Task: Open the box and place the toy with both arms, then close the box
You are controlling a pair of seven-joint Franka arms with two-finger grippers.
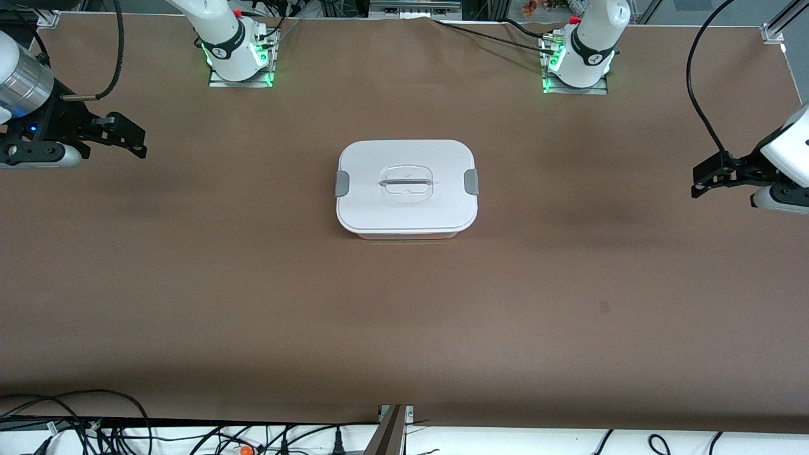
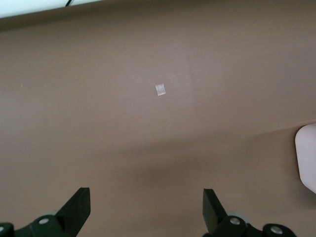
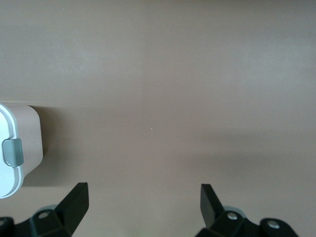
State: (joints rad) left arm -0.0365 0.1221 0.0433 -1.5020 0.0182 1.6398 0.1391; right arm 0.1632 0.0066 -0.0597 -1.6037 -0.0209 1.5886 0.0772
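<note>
**Front view: closed box mid-table, both arms waiting**

A white-lidded box (image 1: 406, 188) sits closed at the centre of the brown table (image 1: 253, 303). Left gripper (image 1: 701, 179) and right gripper (image 1: 138, 142) hover over their own table ends, jaws apart, holding nothing.

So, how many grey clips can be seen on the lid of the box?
2. One grey clip sits at the lid's end toward the right arm, the other clip at the end toward the left arm. None looks hidden.
</note>
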